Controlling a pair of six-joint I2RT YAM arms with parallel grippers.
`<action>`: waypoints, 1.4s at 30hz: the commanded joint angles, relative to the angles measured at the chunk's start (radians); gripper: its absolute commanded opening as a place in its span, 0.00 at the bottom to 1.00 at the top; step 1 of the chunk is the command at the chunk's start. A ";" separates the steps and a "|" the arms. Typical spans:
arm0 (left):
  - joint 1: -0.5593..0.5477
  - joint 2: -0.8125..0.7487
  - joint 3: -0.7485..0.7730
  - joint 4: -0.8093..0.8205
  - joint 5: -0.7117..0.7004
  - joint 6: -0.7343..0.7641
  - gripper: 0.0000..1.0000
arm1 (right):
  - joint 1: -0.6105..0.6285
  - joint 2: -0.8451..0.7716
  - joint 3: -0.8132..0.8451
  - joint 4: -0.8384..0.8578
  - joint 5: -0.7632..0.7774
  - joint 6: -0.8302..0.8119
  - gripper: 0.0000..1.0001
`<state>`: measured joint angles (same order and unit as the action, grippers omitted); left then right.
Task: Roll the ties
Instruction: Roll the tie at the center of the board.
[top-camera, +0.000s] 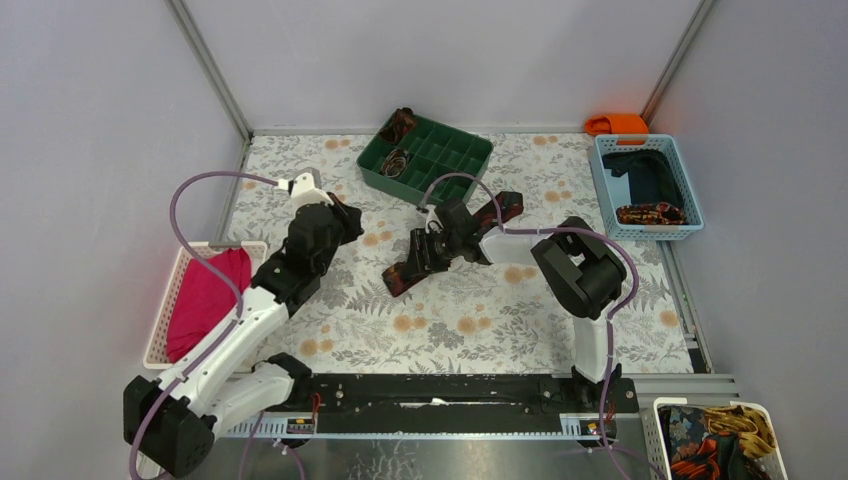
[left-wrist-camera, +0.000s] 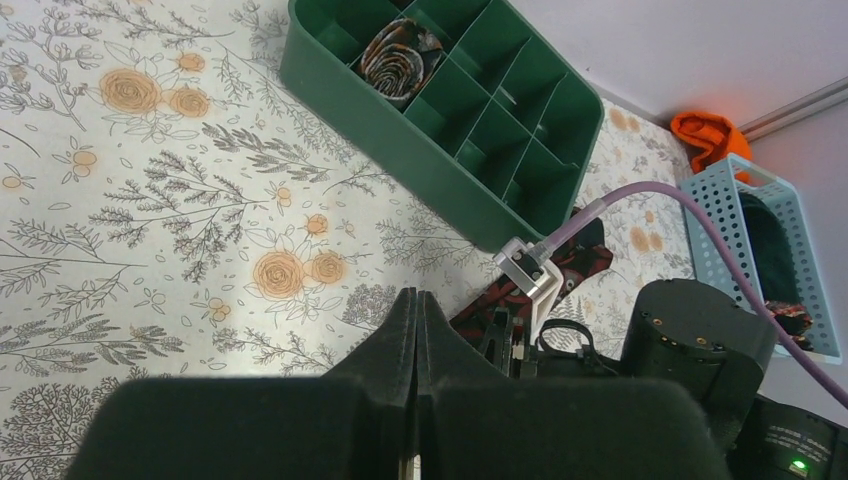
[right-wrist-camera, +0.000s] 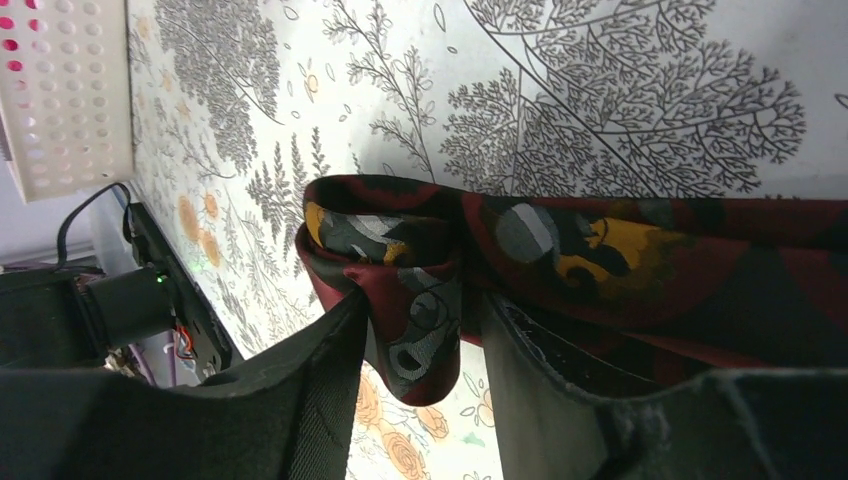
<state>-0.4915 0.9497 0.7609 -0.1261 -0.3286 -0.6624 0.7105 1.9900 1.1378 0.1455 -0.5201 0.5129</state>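
A dark maroon tie (top-camera: 480, 222) with red-orange patterning lies as a long strip slanting across the middle of the table. My right gripper (top-camera: 418, 255) is partly open around its folded lower-left end. In the right wrist view the fold (right-wrist-camera: 420, 290) sits between the two fingers (right-wrist-camera: 330, 370). My left gripper (top-camera: 345, 216) is shut and empty, held above the cloth left of the tie. Its tips (left-wrist-camera: 417, 297) are pressed together. Two coiled ties (top-camera: 397, 160) sit in the green tray (top-camera: 455, 170). One coil (left-wrist-camera: 400, 55) shows in the left wrist view.
A blue basket (top-camera: 610, 190) at the right holds navy cloth and another tie (top-camera: 650, 212). An orange object (top-camera: 617, 124) lies behind it. A white basket (top-camera: 170, 300) at the left holds pink cloth. A bin (top-camera: 715, 440) of ties stands at the near right.
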 joint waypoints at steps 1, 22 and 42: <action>-0.005 0.036 -0.019 0.073 0.008 0.017 0.00 | -0.003 -0.014 0.027 -0.077 0.067 -0.049 0.53; 0.008 0.458 -0.023 0.258 0.110 0.037 0.00 | 0.113 -0.380 -0.094 -0.280 0.447 -0.157 0.32; 0.075 0.687 -0.134 0.465 0.340 -0.020 0.00 | 0.276 -0.155 -0.130 -0.206 0.630 -0.109 0.00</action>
<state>-0.4179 1.6226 0.6609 0.2798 -0.0143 -0.6575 0.9817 1.7802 0.9916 -0.0803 0.0719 0.3866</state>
